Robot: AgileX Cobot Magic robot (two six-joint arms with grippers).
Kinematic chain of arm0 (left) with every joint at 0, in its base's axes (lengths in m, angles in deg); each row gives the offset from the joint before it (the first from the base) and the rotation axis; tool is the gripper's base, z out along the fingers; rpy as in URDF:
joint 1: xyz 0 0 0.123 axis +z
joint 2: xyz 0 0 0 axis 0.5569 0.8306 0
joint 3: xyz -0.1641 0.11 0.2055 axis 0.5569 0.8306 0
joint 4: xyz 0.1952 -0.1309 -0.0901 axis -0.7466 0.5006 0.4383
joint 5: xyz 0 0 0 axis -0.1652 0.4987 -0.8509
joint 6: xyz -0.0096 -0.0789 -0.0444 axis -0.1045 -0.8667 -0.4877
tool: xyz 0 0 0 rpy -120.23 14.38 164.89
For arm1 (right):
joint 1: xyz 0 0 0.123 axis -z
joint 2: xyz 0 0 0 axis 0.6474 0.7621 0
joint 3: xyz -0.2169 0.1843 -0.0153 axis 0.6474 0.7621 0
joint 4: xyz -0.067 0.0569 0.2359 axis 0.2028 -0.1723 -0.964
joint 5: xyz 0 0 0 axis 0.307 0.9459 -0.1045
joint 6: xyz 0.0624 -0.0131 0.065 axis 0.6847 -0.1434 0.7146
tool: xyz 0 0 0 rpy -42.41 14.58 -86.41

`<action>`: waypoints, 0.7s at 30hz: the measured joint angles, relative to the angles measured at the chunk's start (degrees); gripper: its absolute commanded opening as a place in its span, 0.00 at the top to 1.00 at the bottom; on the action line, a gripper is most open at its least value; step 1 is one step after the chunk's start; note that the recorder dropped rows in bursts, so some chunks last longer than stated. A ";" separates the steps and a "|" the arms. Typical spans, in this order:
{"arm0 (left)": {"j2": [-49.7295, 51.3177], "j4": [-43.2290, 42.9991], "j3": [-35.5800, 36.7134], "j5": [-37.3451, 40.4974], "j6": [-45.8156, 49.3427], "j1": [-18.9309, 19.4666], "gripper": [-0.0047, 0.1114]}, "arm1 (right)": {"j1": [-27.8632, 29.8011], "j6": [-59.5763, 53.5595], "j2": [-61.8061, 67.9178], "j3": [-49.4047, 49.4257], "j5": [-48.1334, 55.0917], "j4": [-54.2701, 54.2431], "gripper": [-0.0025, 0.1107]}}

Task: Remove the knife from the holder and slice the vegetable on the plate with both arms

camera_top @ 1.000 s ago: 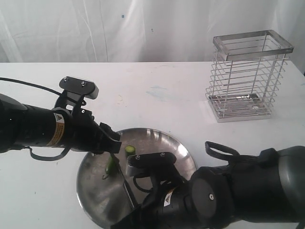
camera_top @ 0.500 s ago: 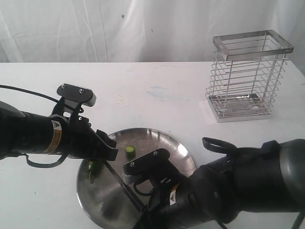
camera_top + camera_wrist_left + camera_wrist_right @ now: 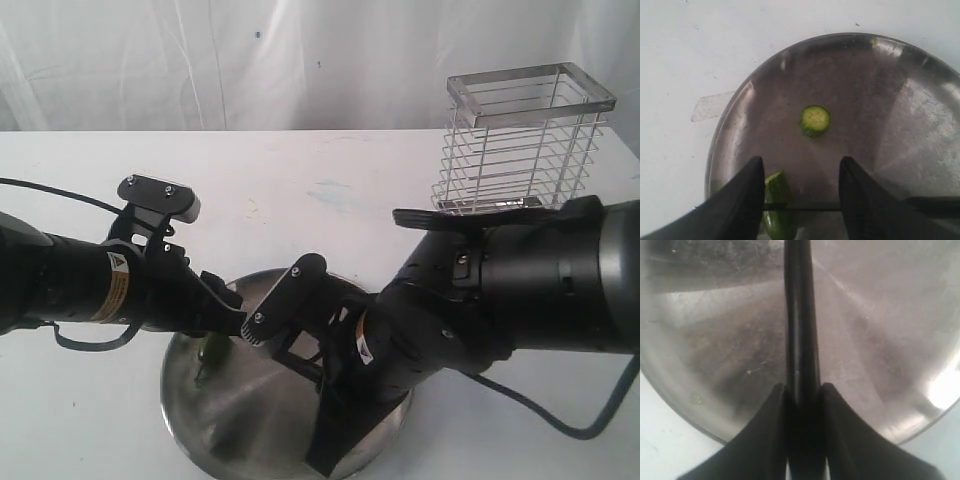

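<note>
The steel plate (image 3: pixel 920 130) holds a round green slice (image 3: pixel 815 120) and the longer vegetable piece (image 3: pixel 776 197). My left gripper (image 3: pixel 800 165) stands open over the plate, with the vegetable piece lying on the plate below the fingers (image 3: pixel 742 200). The knife's thin blade (image 3: pixel 810 206) runs across between the fingers and over the vegetable. My right gripper (image 3: pixel 802 387) is shut on the black knife (image 3: pixel 801 315) above the plate (image 3: pixel 880 340). In the exterior view the right arm (image 3: pixel 450 310) covers the plate's right half and hides the knife. The vegetable (image 3: pixel 212 348) shows below the left gripper (image 3: pixel 228 318).
The empty wire holder (image 3: pixel 525 150) stands at the back right of the white table (image 3: pixel 330 190), partly behind the right arm. A white curtain closes off the back. The plate's front rim (image 3: pixel 220 445) lies near the table's front edge.
The right arm has risen and turned, now covering the right of the plate and the slice in the exterior view. The left gripper shifted slightly down and left, then held still.
</note>
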 measured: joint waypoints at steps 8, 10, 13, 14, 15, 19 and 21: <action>0.00 0.00 0.00 0.22 -0.04 0.00 0.52 | 0.00 0.58 1.29 -0.58 0.86 3.21 0.98; 0.00 0.00 0.00 0.22 -0.04 0.00 0.52 | 0.03 0.58 1.32 -0.58 0.86 3.47 0.98; 0.00 0.00 0.00 0.44 -0.04 0.00 0.52 | 0.03 0.81 1.42 -0.68 0.65 3.74 0.98; 0.00 0.00 0.00 0.48 -0.04 0.00 0.52 | 0.03 0.81 1.44 -0.68 0.49 3.74 0.98; 0.00 0.00 0.00 0.58 -0.04 0.00 0.52 | 0.03 0.81 1.54 -0.68 0.38 3.74 0.98; 0.00 0.00 0.00 0.87 -0.04 0.00 0.52 | 0.03 -0.21 1.54 -0.81 0.25 3.95 0.98; 0.00 0.00 0.00 0.87 -0.04 0.00 0.52 | 0.03 -1.13 1.54 -0.81 0.36 4.22 0.98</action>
